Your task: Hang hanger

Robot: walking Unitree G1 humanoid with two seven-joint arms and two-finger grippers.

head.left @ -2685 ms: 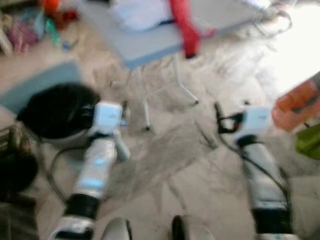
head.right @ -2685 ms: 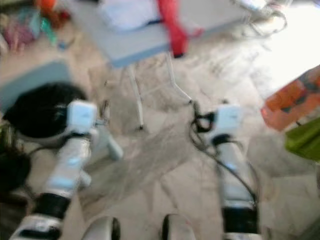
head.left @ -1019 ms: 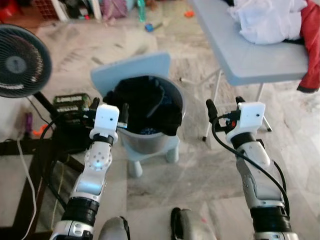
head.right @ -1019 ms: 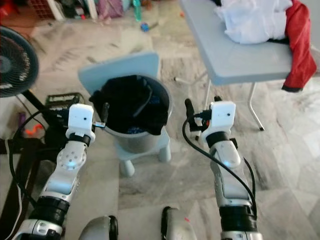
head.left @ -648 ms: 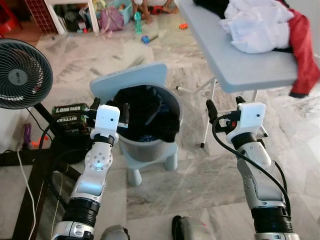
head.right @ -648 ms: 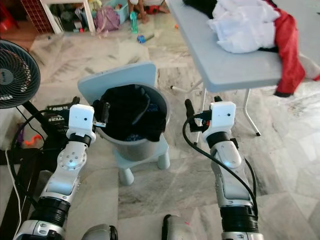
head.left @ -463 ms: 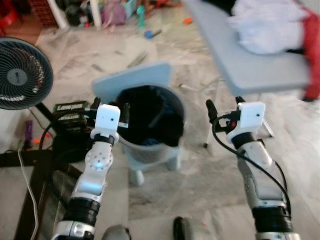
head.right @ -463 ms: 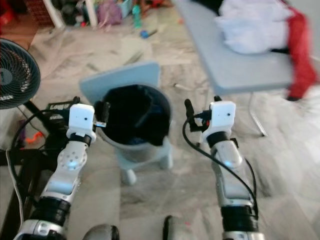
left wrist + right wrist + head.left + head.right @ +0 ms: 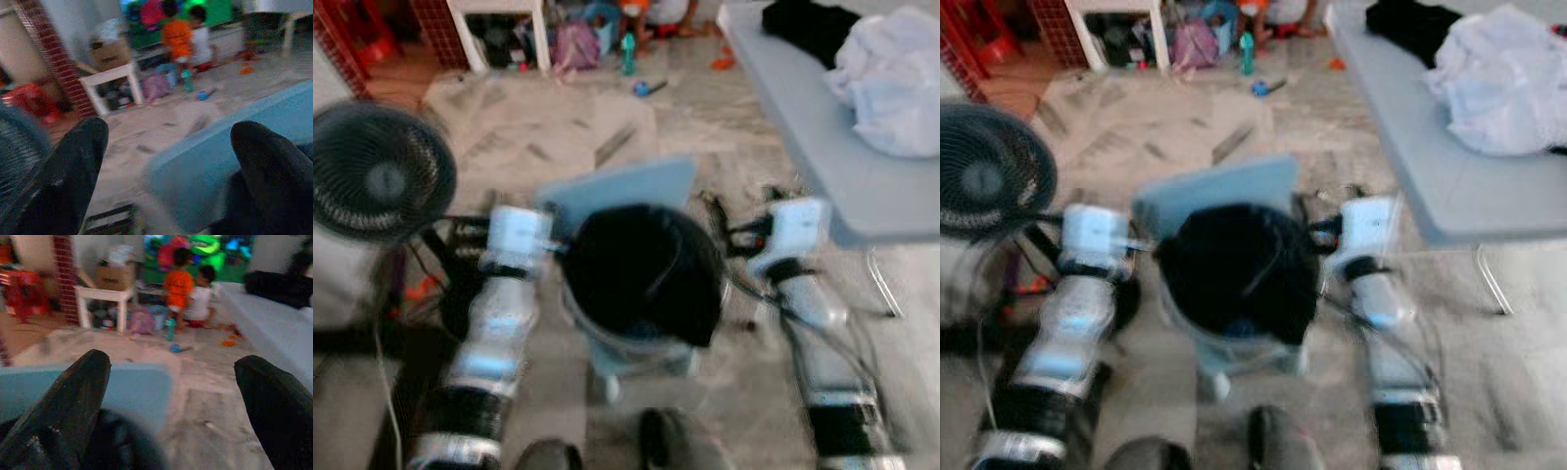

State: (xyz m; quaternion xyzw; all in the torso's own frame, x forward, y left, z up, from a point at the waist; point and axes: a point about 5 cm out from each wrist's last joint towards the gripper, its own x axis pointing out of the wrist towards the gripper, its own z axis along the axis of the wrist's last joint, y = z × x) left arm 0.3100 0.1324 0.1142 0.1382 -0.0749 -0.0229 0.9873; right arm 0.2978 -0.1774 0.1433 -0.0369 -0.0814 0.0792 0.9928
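Head views are motion-blurred. Far left: black fan [image 9: 380, 181] standing on the marble floor [image 9: 519, 127], dark cables and a dark box under it, too smeared to read.

Left gripper [image 9: 168, 161] held up in front of the body, level with the bucket's left side; in the left wrist view its two fingers [image 9: 73, 166] stand wide apart, nothing between them.

Centre: grey bucket [image 9: 641, 338] stuffed with black clothing [image 9: 641, 269], sitting on a small light-blue chair [image 9: 617, 196] whose backrest rises behind it. A thin dark curved shape lies on top of the black clothing, could be the hanger, too blurred to say. I can't locate the hanger with any certainty.

Right gripper [image 9: 176, 396] held up at the bucket's right side, close to the table's front edge. Right wrist view: fingers [image 9: 68, 396] spread wide, empty, pointing over the chair back and black clothing.

Right: grey folding table [image 9: 1400, 147] with a white heap of cloth [image 9: 1498, 83] and a dark garment [image 9: 1410, 24] further back.

Background beyond the chair: two children, one standing, one sitting on the floor among toys, a white side table [image 9: 105, 296], a cardboard box [image 9: 115, 276], brick pillar [image 9: 51, 61].
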